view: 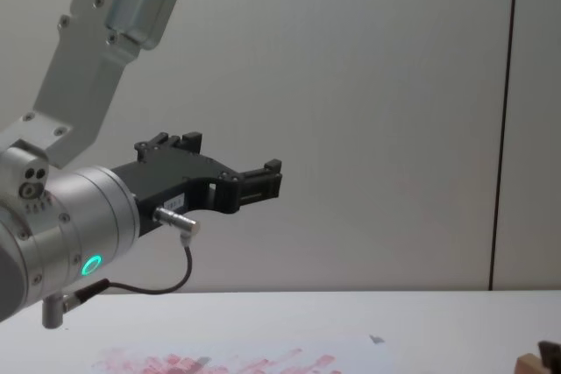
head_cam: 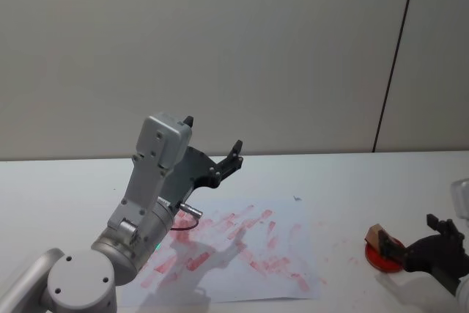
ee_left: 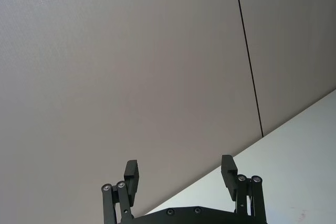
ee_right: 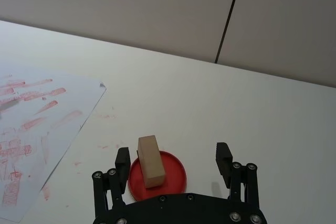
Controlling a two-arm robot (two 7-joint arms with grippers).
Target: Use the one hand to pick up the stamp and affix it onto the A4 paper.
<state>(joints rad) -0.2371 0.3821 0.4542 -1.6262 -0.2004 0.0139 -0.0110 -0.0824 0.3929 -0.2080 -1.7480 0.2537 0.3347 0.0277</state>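
The stamp (ee_right: 149,160), a small light-brown wooden block, stands on a round red ink pad (ee_right: 176,178) at the right of the table. My right gripper (ee_right: 173,157) is open around it, with one finger on each side and the block nearer one finger, a small gap between. In the head view the stamp (head_cam: 377,236) sits just left of the right gripper (head_cam: 415,238). The A4 paper (head_cam: 286,236), white with red prints, lies flat at the table's middle. My left gripper (head_cam: 214,135) hangs open in the air above the paper's far left part, holding nothing.
The left arm, with its green ring (view: 90,264) and looped cable, is raised over the table's left side. A grey wall with a dark vertical seam (head_cam: 392,64) stands behind the table. Bare white tabletop (ee_right: 273,119) lies between the paper and the pad and beyond it.
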